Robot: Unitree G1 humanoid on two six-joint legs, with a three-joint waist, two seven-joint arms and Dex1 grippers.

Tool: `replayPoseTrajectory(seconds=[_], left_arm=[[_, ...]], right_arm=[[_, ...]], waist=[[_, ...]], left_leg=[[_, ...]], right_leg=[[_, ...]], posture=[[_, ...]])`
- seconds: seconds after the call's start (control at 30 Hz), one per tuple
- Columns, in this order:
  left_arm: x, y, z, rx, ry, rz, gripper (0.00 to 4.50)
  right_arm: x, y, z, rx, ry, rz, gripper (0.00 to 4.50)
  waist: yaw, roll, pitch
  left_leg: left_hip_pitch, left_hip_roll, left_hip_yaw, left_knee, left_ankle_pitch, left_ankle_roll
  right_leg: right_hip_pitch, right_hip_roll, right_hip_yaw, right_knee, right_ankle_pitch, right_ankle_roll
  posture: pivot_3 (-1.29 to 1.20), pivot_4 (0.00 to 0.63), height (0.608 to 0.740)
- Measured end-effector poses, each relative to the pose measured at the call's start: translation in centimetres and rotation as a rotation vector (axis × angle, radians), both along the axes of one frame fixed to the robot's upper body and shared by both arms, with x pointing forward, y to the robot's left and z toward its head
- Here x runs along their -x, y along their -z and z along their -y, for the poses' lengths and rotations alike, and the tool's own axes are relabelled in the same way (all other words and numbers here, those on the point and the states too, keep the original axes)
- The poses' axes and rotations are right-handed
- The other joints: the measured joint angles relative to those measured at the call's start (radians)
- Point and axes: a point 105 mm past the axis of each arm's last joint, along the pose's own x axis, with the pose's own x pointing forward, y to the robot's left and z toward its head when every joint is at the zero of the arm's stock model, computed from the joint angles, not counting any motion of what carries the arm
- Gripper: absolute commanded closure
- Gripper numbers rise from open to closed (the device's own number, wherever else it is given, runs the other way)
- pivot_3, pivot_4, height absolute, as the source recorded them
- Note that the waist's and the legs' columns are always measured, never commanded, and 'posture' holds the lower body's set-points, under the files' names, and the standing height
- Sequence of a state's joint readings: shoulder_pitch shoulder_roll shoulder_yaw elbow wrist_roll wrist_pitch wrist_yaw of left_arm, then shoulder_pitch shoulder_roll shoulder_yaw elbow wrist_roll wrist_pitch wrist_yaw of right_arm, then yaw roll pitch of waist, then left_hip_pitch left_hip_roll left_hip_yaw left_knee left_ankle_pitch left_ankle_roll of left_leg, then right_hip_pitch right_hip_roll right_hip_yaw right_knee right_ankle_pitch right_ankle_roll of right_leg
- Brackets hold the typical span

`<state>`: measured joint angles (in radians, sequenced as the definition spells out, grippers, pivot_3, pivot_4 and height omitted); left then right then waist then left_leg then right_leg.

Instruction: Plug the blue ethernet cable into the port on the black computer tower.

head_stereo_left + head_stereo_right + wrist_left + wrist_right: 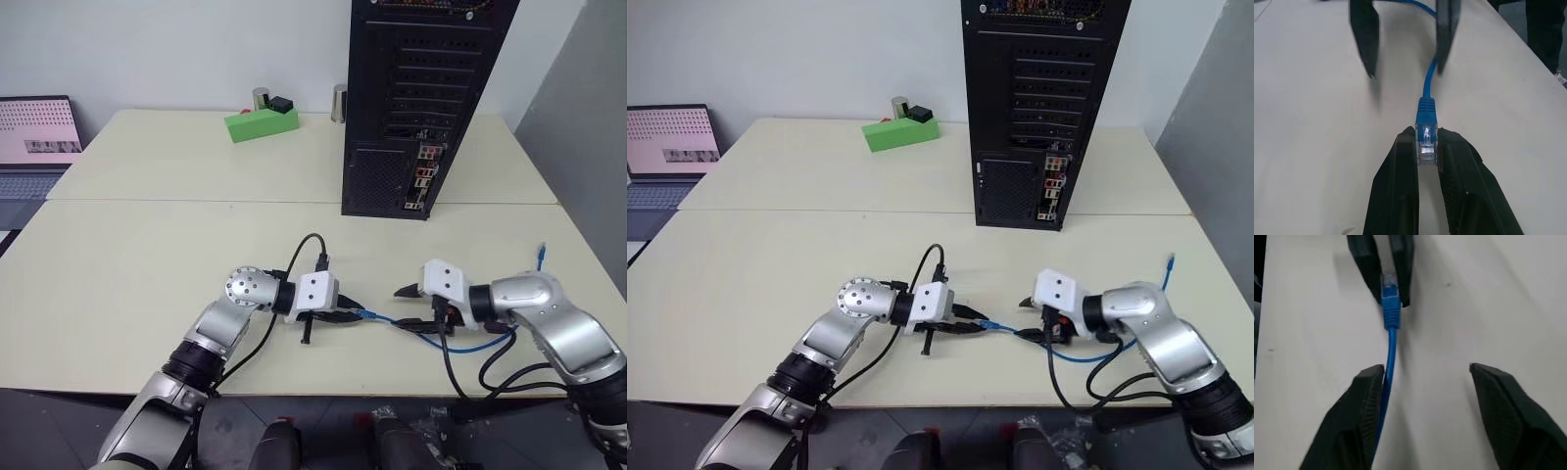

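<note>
— Left wrist view: your left gripper (1426, 147) is clenched on the blue ethernet cable (1425, 108) plug, just above the tabletop (147, 255).
— Why's your right gripper (1422, 369) released?
— Handover, likely; the black computer tower (411, 98) stands well apart.

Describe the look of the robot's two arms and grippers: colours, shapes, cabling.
Both arms are silver-grey metal with rounded joint housings and black segments nearer the body. Each wrist ends in a white boxy block carrying the left gripper and the right gripper, each with two black tapering fingers. Thick black cables loop from the wrists.
</note>
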<state>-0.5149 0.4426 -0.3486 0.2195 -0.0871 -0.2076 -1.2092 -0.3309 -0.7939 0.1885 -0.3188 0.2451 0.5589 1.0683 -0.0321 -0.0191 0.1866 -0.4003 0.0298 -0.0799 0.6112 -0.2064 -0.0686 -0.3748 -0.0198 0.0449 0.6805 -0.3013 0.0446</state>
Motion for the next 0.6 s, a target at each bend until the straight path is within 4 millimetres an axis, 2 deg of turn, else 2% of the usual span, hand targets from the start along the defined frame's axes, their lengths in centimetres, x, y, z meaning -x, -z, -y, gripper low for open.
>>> replayPoseTrajectory(seconds=[0.03, 0.17, 0.37, 0.6], left_arm=[[-0.1, -0.4, 0.0, 0.031, -0.006, 0.041, 4.21], [-0.4, -0.4, -0.8, 0.041, 0.004, 0.24, 4.21], [0.6, 0.7, -1.7, 0.048, 0.089, 0.564, 4.21], [0.5, -0.2, -1.7, 0.103, 0.113, 0.744, 4.21]], right_arm=[[0.1, -0.1, 0.2, -0.02, 0.014, -0.015, 0.48], [0.4, -0.6, 0.2, -0.147, 0.086, -0.099, 0.46], [0.6, -0.5, -2.0, -0.384, 0.159, -0.27, 0.46], [0.9, -0.2, -3.7, -0.486, 0.189, -0.393, 0.46]], waist=[[0.0, 0.0, 0.0], [-0.001, 0.0, 0.0], [0.002, 0.0, 0.0], [0.002, 0.0, 0.0]], left_leg=[[0.0, 0.0, 0.0, 0.0, 0.0, 0.0], [0.0, 0.0, 0.0, 0.0, 0.0, 0.0], [0.0, 0.0, 0.0, 0.0, 0.0, 0.0], [0.0, 0.0, 0.0, 0.0, 0.0, 0.0]], right_leg=[[0.0, 0.0, 0.0, 0.0, 0.0, 0.0], [0.0, 0.0, 0.0, 0.0, 0.0, 0.0], [0.0, 0.0, 0.0, 0.0, 0.0, 0.0], [0.0, 0.0, 0.0, 0.0, 0.0, 0.0]], posture=[[0.0, 0.15, 0.74], [0.0, 0.15, 0.74], [0.0, 0.15, 0.74], [0.0, 0.15, 0.74]])
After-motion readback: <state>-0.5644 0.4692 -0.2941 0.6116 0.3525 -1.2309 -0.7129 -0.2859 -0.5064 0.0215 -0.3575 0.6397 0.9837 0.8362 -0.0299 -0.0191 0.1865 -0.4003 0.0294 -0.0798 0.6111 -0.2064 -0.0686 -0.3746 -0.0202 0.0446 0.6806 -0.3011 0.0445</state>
